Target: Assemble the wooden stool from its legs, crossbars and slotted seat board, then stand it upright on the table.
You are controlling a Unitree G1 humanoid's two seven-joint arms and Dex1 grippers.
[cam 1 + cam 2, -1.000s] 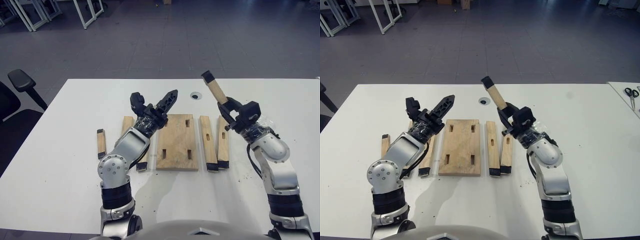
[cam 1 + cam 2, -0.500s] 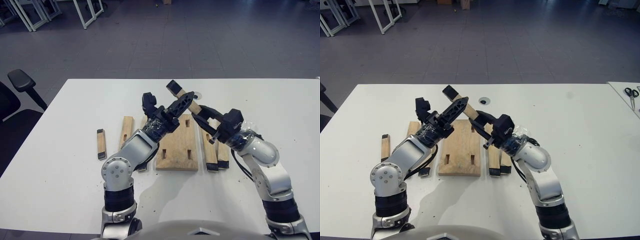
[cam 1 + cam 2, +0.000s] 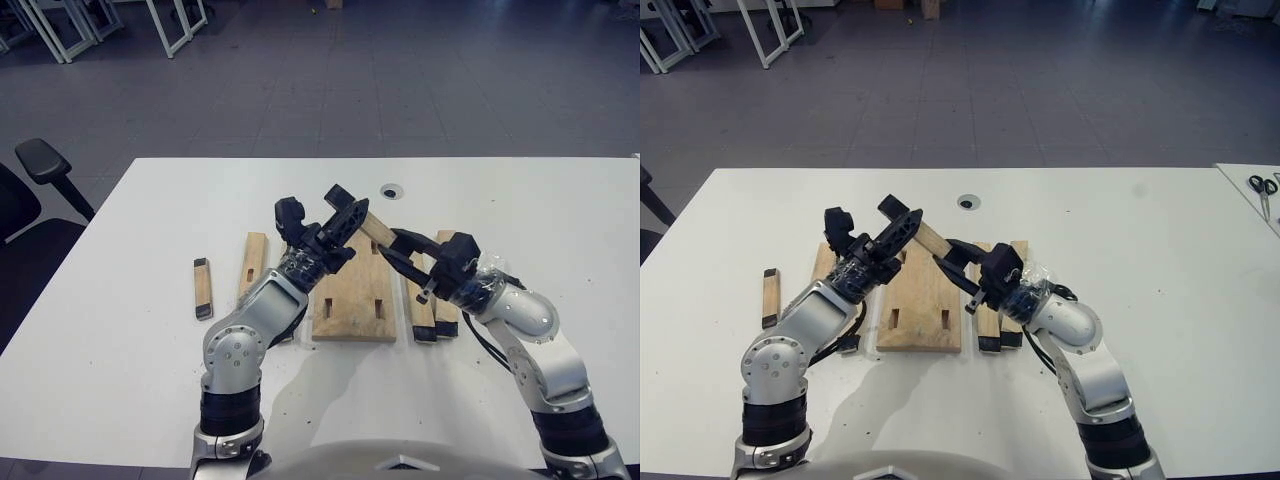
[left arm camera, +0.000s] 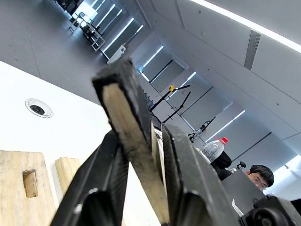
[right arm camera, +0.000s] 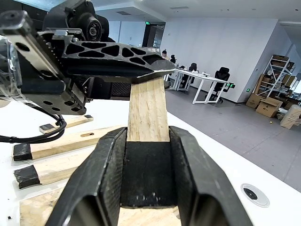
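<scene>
A wooden crossbar [image 3: 375, 230] with black-capped ends hangs tilted above the slotted seat board [image 3: 350, 300], held between both arms. My left gripper [image 3: 345, 215] is shut on its upper capped end; the left wrist view has the crossbar [image 4: 136, 141] squeezed between both fingers [image 4: 106, 183]. My right gripper [image 3: 395, 245] is shut on the lower capped end [image 5: 148, 174], with the left gripper's latticed finger [image 5: 117, 52] crossing just beyond. The seat board lies flat mid-table.
Left of the board lie a slotted leg [image 3: 253, 255] and a short crossbar [image 3: 202, 287]. Two more slotted pieces [image 3: 415, 300] lie side by side right of the board, under my right arm. A cable grommet [image 3: 390, 190] sits behind. Scissors [image 3: 1262, 185] lie on the neighbouring table.
My right gripper swung the crossbar to the left from its raised spot over the right-hand pieces. My left gripper came in and took hold of the crossbar's upper end.
</scene>
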